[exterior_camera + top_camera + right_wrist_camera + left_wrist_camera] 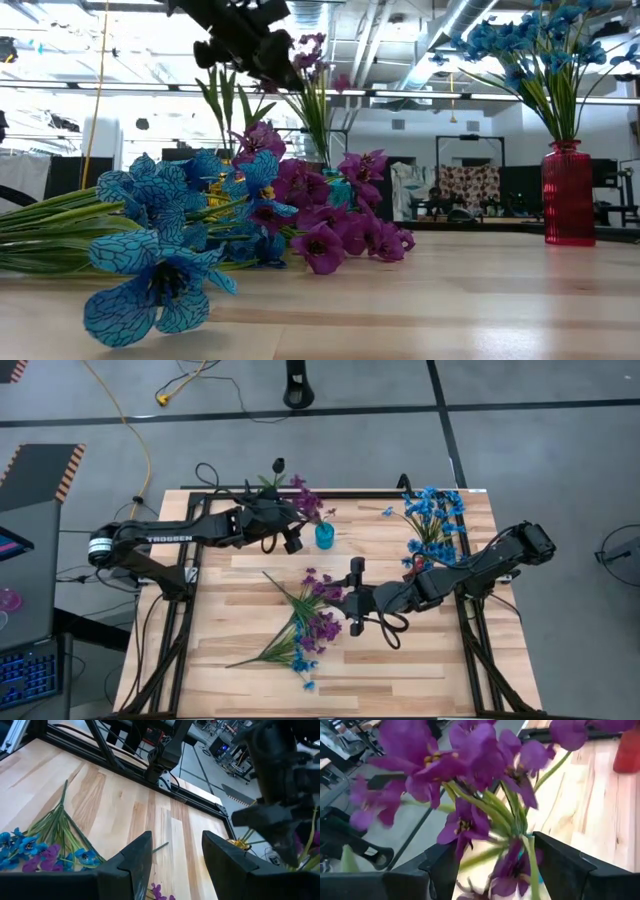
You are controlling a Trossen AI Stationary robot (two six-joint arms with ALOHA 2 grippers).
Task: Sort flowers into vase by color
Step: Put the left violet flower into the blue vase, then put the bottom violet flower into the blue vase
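Left gripper (495,870): jaws wide round purple sprig (485,795) — settling it in teal vase (324,537).
Right gripper (175,855): jaws apart, empty — over pile (305,625).

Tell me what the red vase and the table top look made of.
Red vase: looks like glass or clear plastic, glossy and translucent, with ribbed sides catching light. Table top: pale wooden planks, visible grain and seams, smooth matte finish.
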